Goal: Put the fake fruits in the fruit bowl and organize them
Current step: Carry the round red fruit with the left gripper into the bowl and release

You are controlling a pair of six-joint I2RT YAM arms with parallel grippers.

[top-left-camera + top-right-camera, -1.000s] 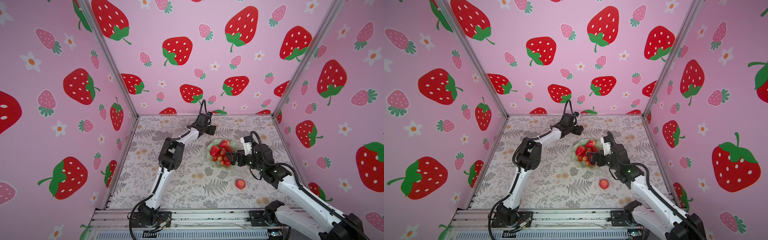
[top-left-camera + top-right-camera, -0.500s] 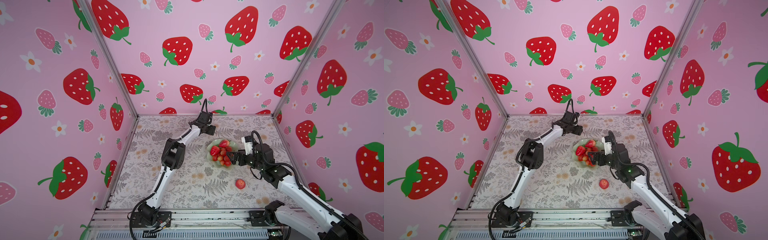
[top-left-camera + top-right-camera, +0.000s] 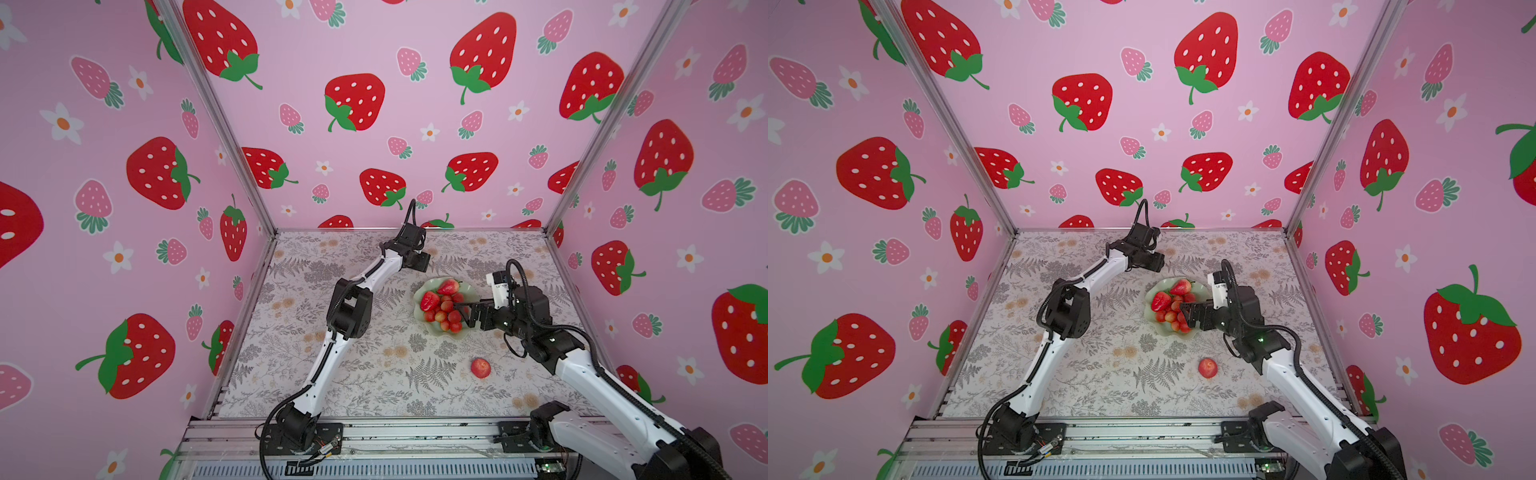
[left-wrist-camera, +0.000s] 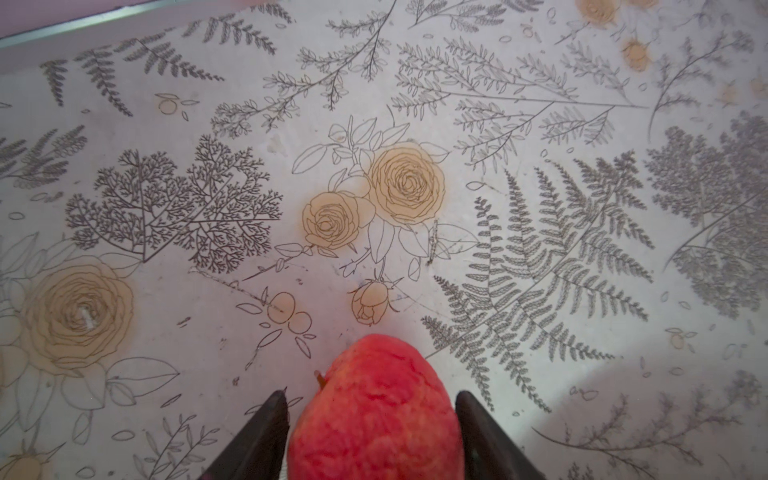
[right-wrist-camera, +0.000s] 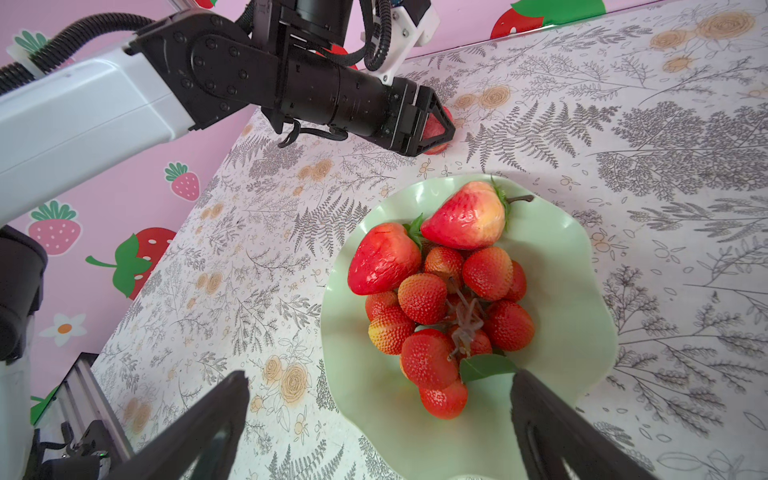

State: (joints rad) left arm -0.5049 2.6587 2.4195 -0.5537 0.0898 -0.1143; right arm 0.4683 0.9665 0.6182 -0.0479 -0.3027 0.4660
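- Pink strawberry-print walls [image 3: 415, 137] close in a table [image 3: 353, 374] covered with a grey fern and rose pattern.
- Nearest the front rail, a round red fruit [image 3: 480, 368] lies alone on the table, well apart from the bowl [image 3: 424, 285] and from both arms.
- Behind it, the right gripper [image 3: 463, 316] hangs over the bowl's near-right edge. Its jaws are spread wide and hold nothing.
- At mid-table the pale green, wavy-rimmed bowl holds a bunch of small bumpy red balls [image 5: 449, 316] in the middle.
- On the bunch's far side lie a glossy strawberry [image 5: 384, 257] and a red-and-yellow fruit with a stalk [image 5: 465, 216], touching each other.
- Farthest back, just beyond the bowl, the left gripper [image 4: 372, 392] is low over the table. Its jaws stand partly apart, one on each side of a pink-red fruit [image 4: 376, 415].
- Both fingers sit close against that fruit, but whether they press on it cannot be told.
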